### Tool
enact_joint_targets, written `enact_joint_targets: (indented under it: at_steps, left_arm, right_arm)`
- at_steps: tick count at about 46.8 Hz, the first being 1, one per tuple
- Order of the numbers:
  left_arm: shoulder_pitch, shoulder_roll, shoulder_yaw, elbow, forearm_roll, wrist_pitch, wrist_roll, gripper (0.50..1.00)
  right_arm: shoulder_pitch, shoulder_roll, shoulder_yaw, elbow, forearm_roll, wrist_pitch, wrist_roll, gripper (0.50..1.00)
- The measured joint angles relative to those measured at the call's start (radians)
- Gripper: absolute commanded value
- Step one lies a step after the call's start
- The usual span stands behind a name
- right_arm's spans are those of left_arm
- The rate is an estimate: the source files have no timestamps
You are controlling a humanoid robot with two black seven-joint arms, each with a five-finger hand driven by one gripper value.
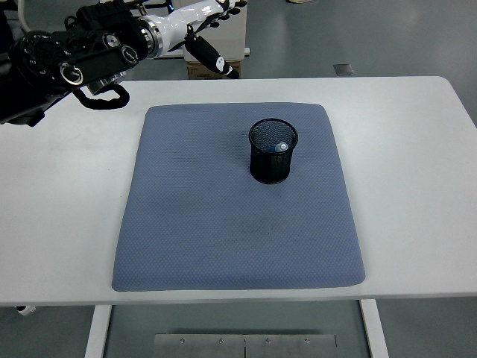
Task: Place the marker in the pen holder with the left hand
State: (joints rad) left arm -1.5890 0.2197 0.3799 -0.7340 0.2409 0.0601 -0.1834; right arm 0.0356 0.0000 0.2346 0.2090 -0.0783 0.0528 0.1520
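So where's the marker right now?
In the head view, the marker sits inside the black mesh pen holder, which stands on the blue mat right of centre. Only its tip shows; the left hand is away at upper left.

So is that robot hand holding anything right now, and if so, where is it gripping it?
Nothing is held. The left hand is up at the far left with its fingers loose and empty. The marker sits inside the pen holder on the mat.

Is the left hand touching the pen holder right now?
Apart. The head view shows the left hand raised at the table's far edge, fingers open, with bare mat between it and the pen holder. The marker sits inside the holder.
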Motion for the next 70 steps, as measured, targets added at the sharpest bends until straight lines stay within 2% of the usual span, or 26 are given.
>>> enact_joint_targets:
  at_steps: [5,10,13,17,24,29,34,40,53,70]
  left_arm:
    - [0.129,0.014,-0.119,0.022,-0.047,0.103,-0.015,1.000]
    - [0.246,0.032,-0.291,0.036,-0.069,0.143,-0.087,1.000]
    - [0.297,0.041,-0.395,0.040,-0.071,0.132,-0.121,1.000]
    - [0.348,0.060,-0.492,0.041,-0.072,0.104,-0.129,1.000]
    - [0.425,0.100,-0.621,0.044,-0.090,-0.005,-0.131,1.000]
    - [0.510,0.146,-0.719,0.046,-0.135,-0.118,-0.133,1.000]
    - [0.572,0.183,-0.798,0.046,-0.189,-0.184,-0.133,1.000]
    - [0.634,0.228,-0.830,0.046,-0.226,-0.193,-0.134,1.000]
    - [0.736,0.240,-0.890,0.045,-0.233,-0.194,-0.149,1.000]
    - [0.758,0.245,-0.909,0.044,-0.231,-0.192,-0.155,1.000]
  right_arm:
    - [0.000,0.000,0.000,0.000,0.000,0.000,0.000,1.000]
    - [-0.001,0.000,0.000,0.001,0.000,0.000,0.000,1.000]
    - [0.000,0.000,0.000,0.000,0.000,0.000,0.000,1.000]
    - [0.000,0.000,0.000,0.000,0.000,0.001,0.000,1.000]
    - [0.000,0.000,0.000,0.000,0.000,0.001,0.000,1.000]
    - [0.000,0.000,0.000,0.000,0.000,0.000,0.000,1.000]
    - [-0.001,0.000,0.000,0.000,0.000,0.000,0.000,1.000]
    - [0.000,0.000,0.000,0.000,0.000,0.000,0.000,1.000]
    - [0.000,0.000,0.000,0.000,0.000,0.001,0.000,1.000]
    - [0.000,0.000,-0.002,0.001,-0.003,0.000,0.000,1.000]
